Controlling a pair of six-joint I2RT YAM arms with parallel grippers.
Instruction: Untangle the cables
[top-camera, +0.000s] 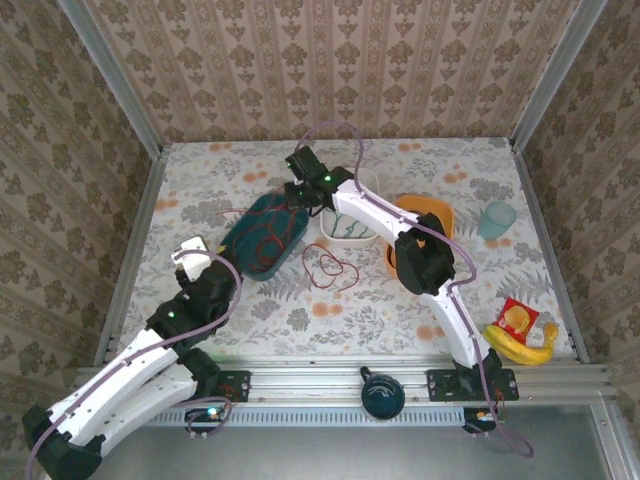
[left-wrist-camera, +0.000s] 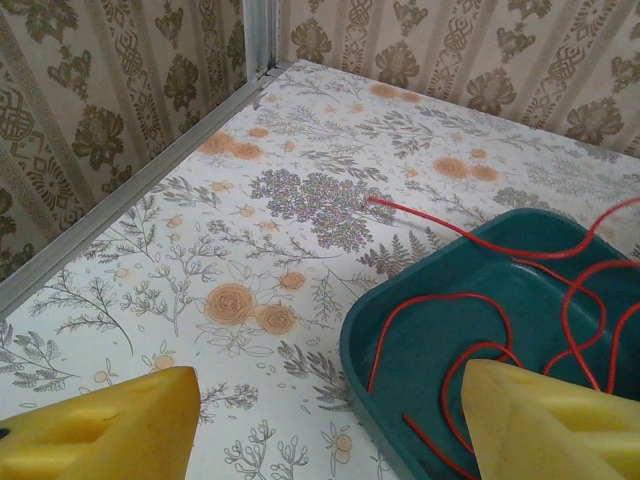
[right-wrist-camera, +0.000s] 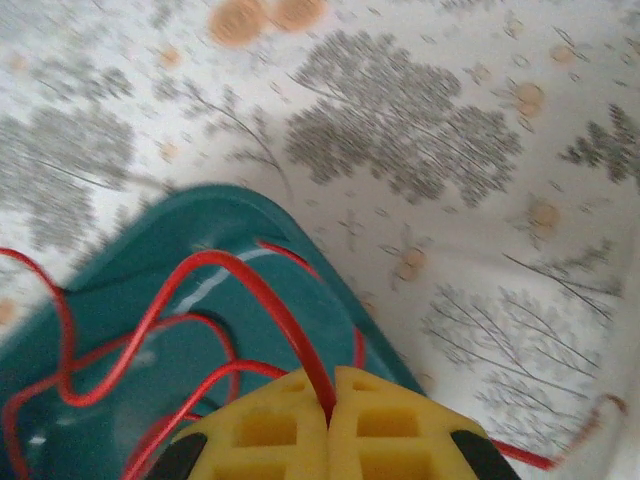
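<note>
And the right gripper (right-wrist-camera: 330, 385) pinches the thin red cable (right-wrist-camera: 235, 265) over the far end of the teal plastic tray (left-wrist-camera: 352, 350), while the left gripper (left-wrist-camera: 330, 405), jaws wide and empty, hovers at its near corner, loops just to its right.

Red cables (right-wrist-camera: 220, 260) are showing against a teal tray (right-wrist-camera: 215, 212); yellow gripper pads (right-wrist-camera: 390, 430) are glowing over a white table (right-wrist-camera: 480, 250) bearing grey and orange flowers
</note>
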